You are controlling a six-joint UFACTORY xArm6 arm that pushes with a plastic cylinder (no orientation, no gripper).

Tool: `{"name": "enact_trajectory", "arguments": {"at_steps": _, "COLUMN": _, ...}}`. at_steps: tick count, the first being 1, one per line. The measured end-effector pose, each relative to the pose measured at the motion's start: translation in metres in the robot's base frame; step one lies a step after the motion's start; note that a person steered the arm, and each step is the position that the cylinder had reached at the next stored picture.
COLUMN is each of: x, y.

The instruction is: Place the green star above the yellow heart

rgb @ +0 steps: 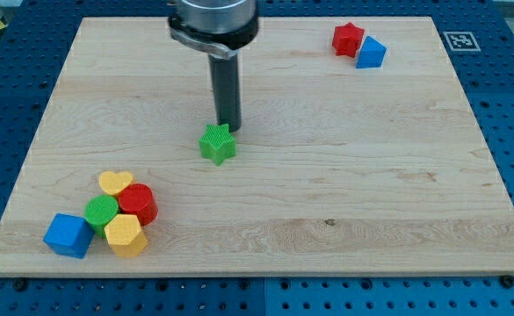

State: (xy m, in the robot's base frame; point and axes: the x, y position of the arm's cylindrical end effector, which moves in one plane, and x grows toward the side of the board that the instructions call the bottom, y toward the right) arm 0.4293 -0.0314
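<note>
the arm's upper body is cut off by the view's top, only a grey collar and the straight dark rod showing. there is no hand on this rig to be open or closed, just the rod. it stands upright, and my tip sits right at the upper right edge of the green plastic star; contact looks likely but i cannot tell for sure.

the star lies near the middle of the pale wooden worktop. the yellow plastic heart is well apart, toward the view's bottom left, in a tight cluster with a red cylinder, a green round block, a yellow hexagonal block and a blue cube. the green round block is partly hidden by its neighbours.

up at the view's top right, a red block and a blue block touch; their shapes are hard to make out.
</note>
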Motion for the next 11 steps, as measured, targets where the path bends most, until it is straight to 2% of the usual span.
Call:
{"name": "enact_trajectory", "arguments": {"at_steps": 1, "x": 0.004, "y": 0.023}}
{"name": "enact_trajectory", "arguments": {"at_steps": 2, "x": 0.02, "y": 0.02}}
{"name": "enact_trajectory", "arguments": {"at_steps": 5, "x": 0.049, "y": -0.055}}
{"name": "enact_trajectory", "arguments": {"at_steps": 8, "x": 0.023, "y": -0.079}}
{"name": "enact_trajectory", "arguments": {"at_steps": 10, "x": 0.025, "y": -0.122}}
{"name": "enact_trajectory", "arguments": {"at_steps": 11, "x": 0.036, "y": -0.123}}
